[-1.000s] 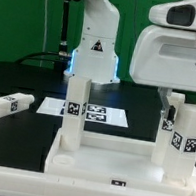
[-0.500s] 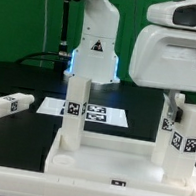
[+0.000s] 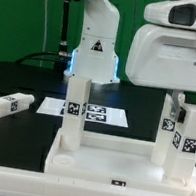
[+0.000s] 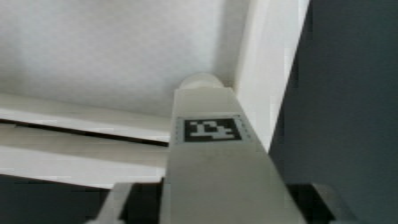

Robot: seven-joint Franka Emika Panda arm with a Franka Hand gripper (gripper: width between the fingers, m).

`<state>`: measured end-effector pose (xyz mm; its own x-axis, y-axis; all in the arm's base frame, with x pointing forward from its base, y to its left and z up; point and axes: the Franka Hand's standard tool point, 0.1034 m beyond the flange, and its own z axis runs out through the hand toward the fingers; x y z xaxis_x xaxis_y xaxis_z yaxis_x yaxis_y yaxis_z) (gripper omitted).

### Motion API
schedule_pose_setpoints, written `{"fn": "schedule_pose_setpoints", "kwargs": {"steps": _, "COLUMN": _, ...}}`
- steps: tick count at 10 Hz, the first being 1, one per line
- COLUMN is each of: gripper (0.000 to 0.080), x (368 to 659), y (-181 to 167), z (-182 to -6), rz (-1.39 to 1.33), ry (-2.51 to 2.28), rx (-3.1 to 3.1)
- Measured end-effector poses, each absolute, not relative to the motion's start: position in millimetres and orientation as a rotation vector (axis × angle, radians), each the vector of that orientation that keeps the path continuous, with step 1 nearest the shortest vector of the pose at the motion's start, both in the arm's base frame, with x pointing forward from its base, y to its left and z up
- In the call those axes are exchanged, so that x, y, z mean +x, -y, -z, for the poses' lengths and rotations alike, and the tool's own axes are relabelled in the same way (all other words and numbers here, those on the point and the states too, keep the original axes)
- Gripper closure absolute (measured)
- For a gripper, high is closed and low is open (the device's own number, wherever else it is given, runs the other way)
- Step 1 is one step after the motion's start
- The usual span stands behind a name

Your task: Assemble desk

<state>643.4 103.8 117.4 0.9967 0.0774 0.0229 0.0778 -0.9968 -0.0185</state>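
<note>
The white desk tabletop (image 3: 102, 159) lies upside down near the front, its raised rim up. One white leg (image 3: 76, 108) stands upright in its left far corner. Two tagged legs (image 3: 188, 144) stand close together on the exterior view's right, and which corners they stand in is unclear. My gripper (image 3: 176, 101) hangs straight over them under the big white wrist housing. In the wrist view a tagged leg (image 4: 217, 140) runs between my fingers down into a corner of the tabletop (image 4: 107, 60). The dark pads (image 4: 150, 205) lie against both of its sides, so my gripper (image 4: 217, 208) is shut on it.
A loose white leg (image 3: 9, 104) lies on the black table at the exterior view's left. The marker board (image 3: 96, 113) lies flat behind the tabletop. The robot's white base (image 3: 96, 45) stands at the back, in front of a green wall.
The jaws have closed in from wide open onto the leg. The arm and the other parts have hardly moved.
</note>
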Motion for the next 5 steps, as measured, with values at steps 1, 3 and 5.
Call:
{"fn": "schedule_pose_setpoints", "kwargs": {"steps": 1, "gripper": 0.0506, "x": 643.1, "y": -102.2, "z": -116.9, "rz": 0.032, "ry": -0.066, "rx": -3.114}}
{"fn": "schedule_pose_setpoints", "kwargs": {"steps": 3, "gripper": 0.0506, "x": 643.9, "y": -102.2, "z": -116.2, "rz": 0.055, "ry": -0.422, "rx": -3.077}}
{"fn": "schedule_pose_setpoints", "kwargs": {"steps": 5, "gripper": 0.0506, "x": 644.8, "y": -102.2, "z": -115.7, "rz": 0.069, "ry": -0.708, "rx": -3.017}}
